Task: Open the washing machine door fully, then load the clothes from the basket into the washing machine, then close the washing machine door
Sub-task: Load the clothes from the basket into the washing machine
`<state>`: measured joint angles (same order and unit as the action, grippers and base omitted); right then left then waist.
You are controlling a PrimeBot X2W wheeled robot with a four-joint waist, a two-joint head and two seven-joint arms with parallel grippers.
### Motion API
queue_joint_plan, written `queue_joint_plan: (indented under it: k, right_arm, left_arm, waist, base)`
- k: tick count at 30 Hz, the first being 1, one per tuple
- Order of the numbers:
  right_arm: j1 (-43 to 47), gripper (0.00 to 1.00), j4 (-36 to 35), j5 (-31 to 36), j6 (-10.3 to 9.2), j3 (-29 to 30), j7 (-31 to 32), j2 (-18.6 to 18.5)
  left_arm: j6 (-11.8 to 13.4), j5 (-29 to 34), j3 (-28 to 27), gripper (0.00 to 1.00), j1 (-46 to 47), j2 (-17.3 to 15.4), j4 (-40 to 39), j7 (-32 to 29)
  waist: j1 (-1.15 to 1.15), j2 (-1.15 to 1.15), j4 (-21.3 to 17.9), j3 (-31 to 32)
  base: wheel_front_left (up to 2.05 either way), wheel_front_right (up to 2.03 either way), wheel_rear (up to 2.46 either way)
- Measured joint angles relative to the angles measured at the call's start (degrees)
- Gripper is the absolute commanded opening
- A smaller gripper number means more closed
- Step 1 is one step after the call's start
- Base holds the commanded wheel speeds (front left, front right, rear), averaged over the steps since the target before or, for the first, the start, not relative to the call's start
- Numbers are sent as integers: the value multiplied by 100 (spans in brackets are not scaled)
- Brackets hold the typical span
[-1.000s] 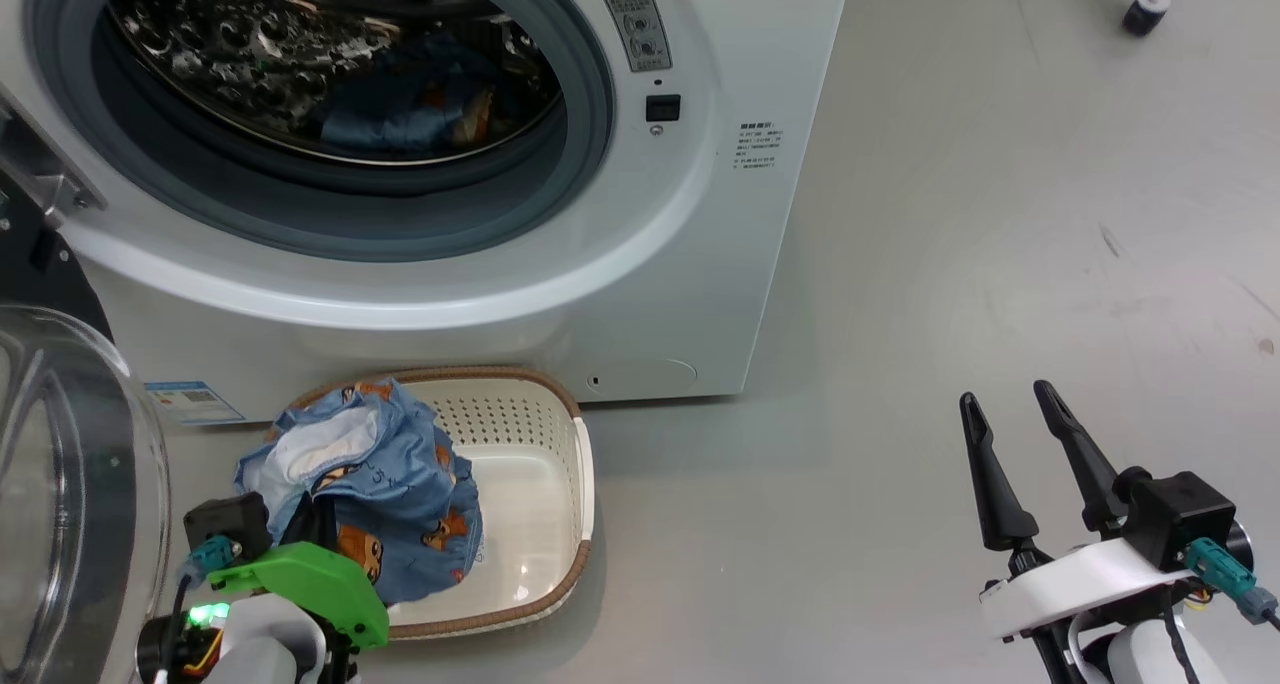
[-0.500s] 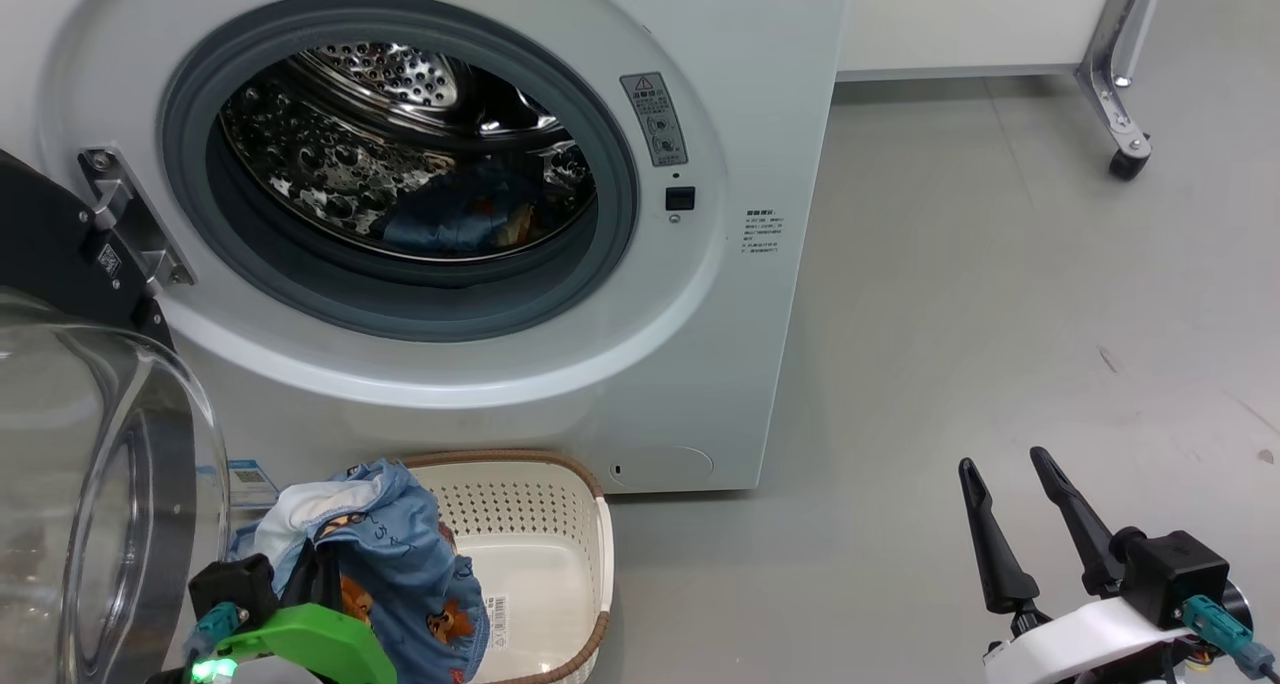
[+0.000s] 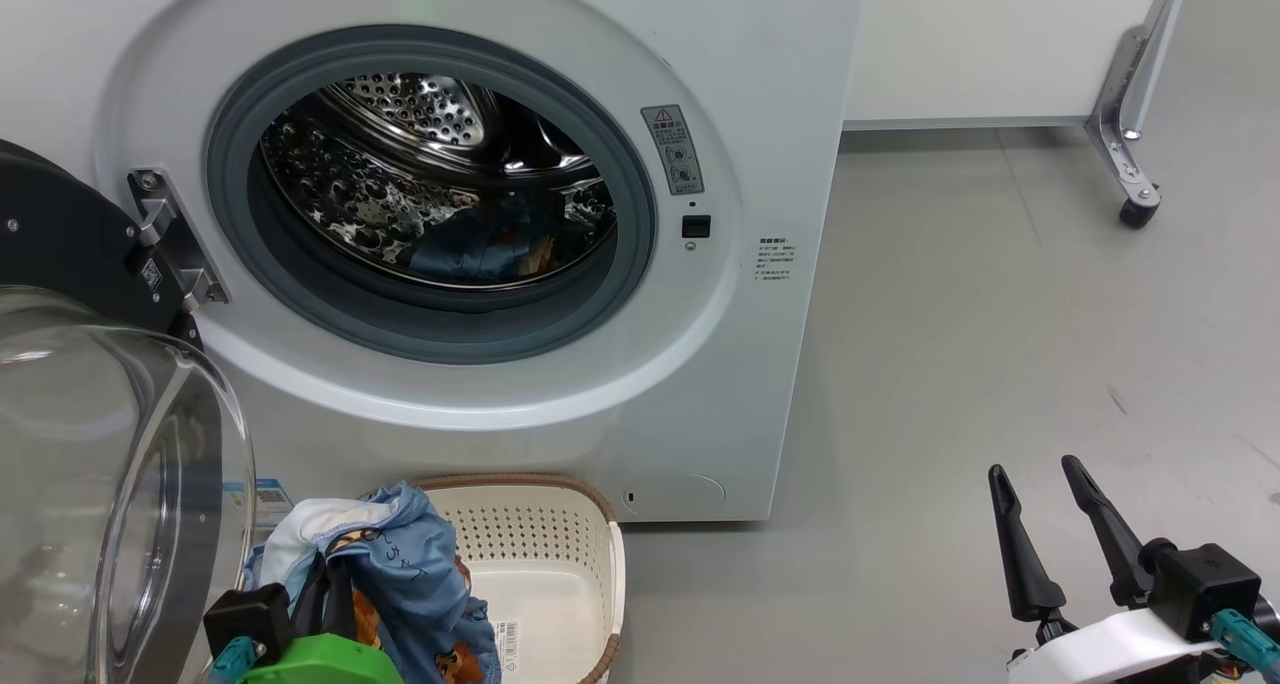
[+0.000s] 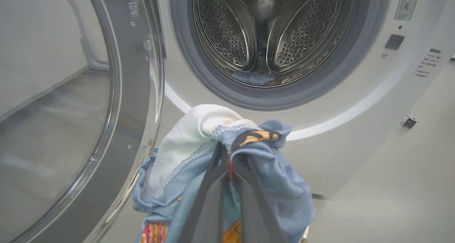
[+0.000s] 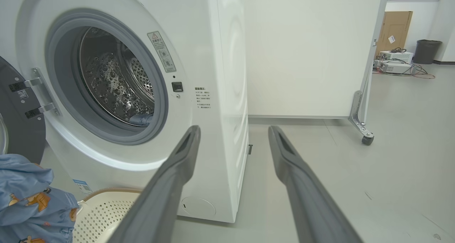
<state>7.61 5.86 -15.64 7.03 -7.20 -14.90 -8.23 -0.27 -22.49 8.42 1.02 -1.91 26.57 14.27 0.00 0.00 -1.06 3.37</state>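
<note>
The washing machine [image 3: 780, 84] stands with its door [image 3: 110, 484] swung open to the left. One blue piece lies in the steel drum [image 3: 490, 249]. My left gripper [image 4: 229, 154] is shut on the clothes [image 4: 199, 129], a light blue garment with orange figures and a white strip, lifted above the cream basket [image 3: 545, 564]. In the head view the clothes [image 3: 400, 554] hang over the basket's left side. My right gripper [image 3: 1040, 484] is open at the lower right, with nothing between its fingers [image 5: 177, 168].
A white panel on a metal foot with a caster [image 3: 1138, 209] stands right of the machine. Grey floor [image 3: 1000, 344] spreads to the right. A cardboard box [image 5: 394, 26] and a bin [image 5: 426, 51] sit far back.
The head camera has tilted up, so more of the machine's front shows. My left gripper has lifted the garment higher out of the basket. The right gripper stays open.
</note>
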Motion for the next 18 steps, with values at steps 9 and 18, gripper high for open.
queue_joint_plan:
  k: [9,18]
  right_arm:
    - [1,100,-69,2,0,-58,0,-2]
    - [137,100,-48,121,0,-69,0,-98]
  left_arm:
    - [211,116,103,0,-275,-2,-587,0]
    - [379,193,169,0,-529,-9,-1141,0]
  waist:
    - [0,0,-17,70]
    - [0,0,-67,83]
  base:
    - [0,0,0]
    - [0,0,0]
